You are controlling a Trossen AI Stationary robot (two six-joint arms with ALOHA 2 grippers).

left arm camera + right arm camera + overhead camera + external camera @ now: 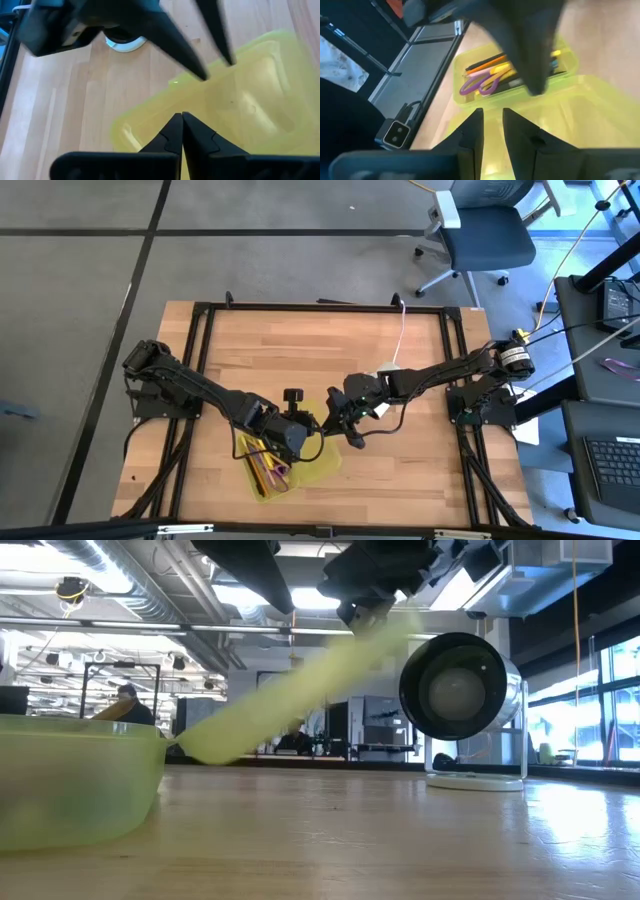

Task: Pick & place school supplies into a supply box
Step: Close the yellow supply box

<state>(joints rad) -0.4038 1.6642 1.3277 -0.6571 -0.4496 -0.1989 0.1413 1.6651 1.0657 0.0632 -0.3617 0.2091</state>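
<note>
The translucent yellow-green supply box [262, 470] [70, 780] sits on the table near its near edge. It holds purple-handled scissors [480, 82] and orange, yellow and black pens [495, 64]. A matching flat lid [322, 458] [290, 690] slants up from beside the box toward the right. My right gripper [350, 432] [492, 120] is shut on its raised end. My left gripper [298, 432] [181, 120] is shut and hangs over the lid between the box and the right gripper. My right gripper pinches the lid's raised edge [210, 75] between its two fingers [192, 62], one on each face, coming slanting down from the table's right. The lid hangs tilted, its lower end [205, 745] down beside the box. My left gripper's shut tips lie over the lid [240, 90]; whether they touch it I cannot tell.
A white cylinder on a cord [388, 370] [462, 690] stands on the table behind the grippers, toward the far right. A black knob [292, 394] on my left arm's wrist sits just beyond the left gripper. Bare wood lies to the right and left of the box.
</note>
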